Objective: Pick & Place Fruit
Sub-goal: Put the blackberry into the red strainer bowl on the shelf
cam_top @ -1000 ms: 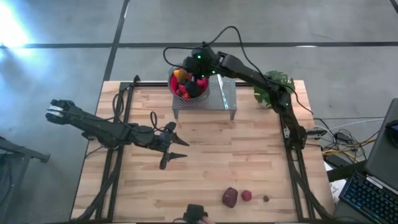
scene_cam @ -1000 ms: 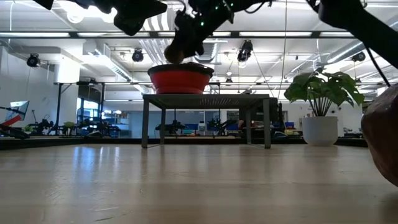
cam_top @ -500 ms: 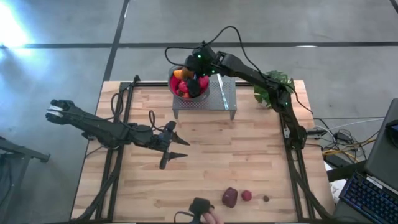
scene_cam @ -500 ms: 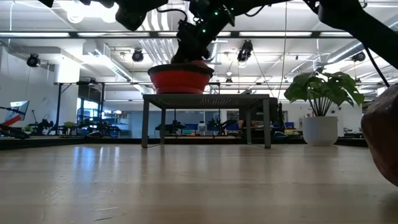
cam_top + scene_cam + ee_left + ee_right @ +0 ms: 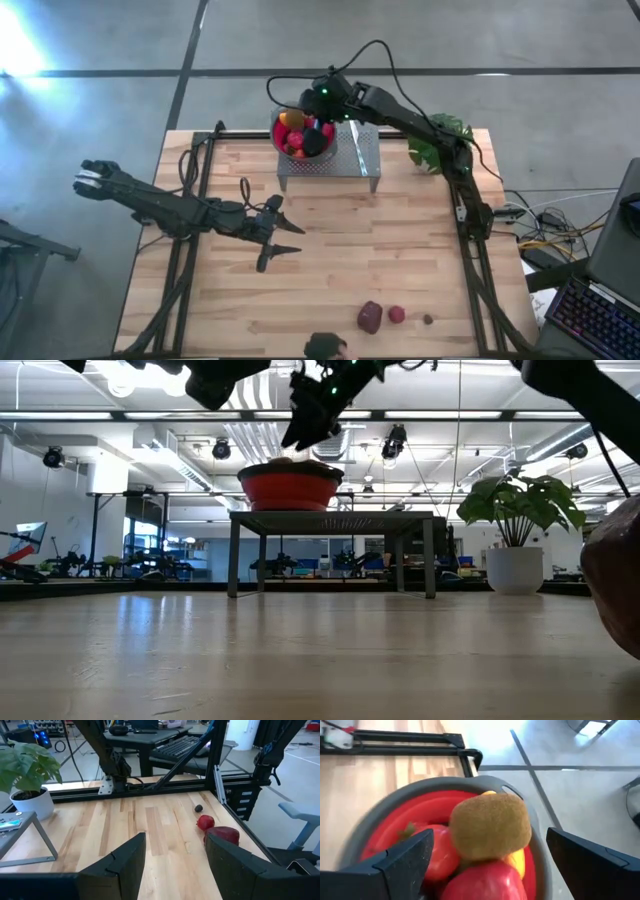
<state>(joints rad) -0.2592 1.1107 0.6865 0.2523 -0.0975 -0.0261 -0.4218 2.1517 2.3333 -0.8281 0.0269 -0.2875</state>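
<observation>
— Wooden planks are making up the table [image 5: 330,260], and two dark arms are working over it. How many fruits are you counting?

— Three are lying on the boards near the front edge: one dark maroon fruit [image 5: 370,317], one small red fruit [image 5: 397,314] just beside it, and one tiny dark berry [image 5: 427,320] a little farther along. The rest are sitting piled in one red-lined bowl [image 5: 276,139], too heaped to count exactly.

— What is the bowl resting on?

— It is standing on one small metal stand [image 5: 365,152] at the far edge of the table, with one leafy potted plant [image 5: 437,140] beside the stand.

— And the room?

— Grey concrete floor is showing around the table from above; at table height, a big hall with ceiling lights and desks is stretching out behind.

— How is the fruit in the bowl looking?

— One fuzzy brown kiwi [image 5: 490,826] is lying on top of the heap, red apples [image 5: 432,850] are crowding under and beside it, and a bit of yellow-orange is peeking out behind. From above, a dark one is also showing among the reds.

— Where are the grippers?

— The right gripper [image 5: 313,105] is hanging just over the bowl, fingers spread wide with nothing between them; the kiwi is lying in the heap below the gap. The left gripper [image 5: 283,236] is waiting high over the middle of the table, fingers parted and holding nothing, well apart from the three loose fruits.
</observation>
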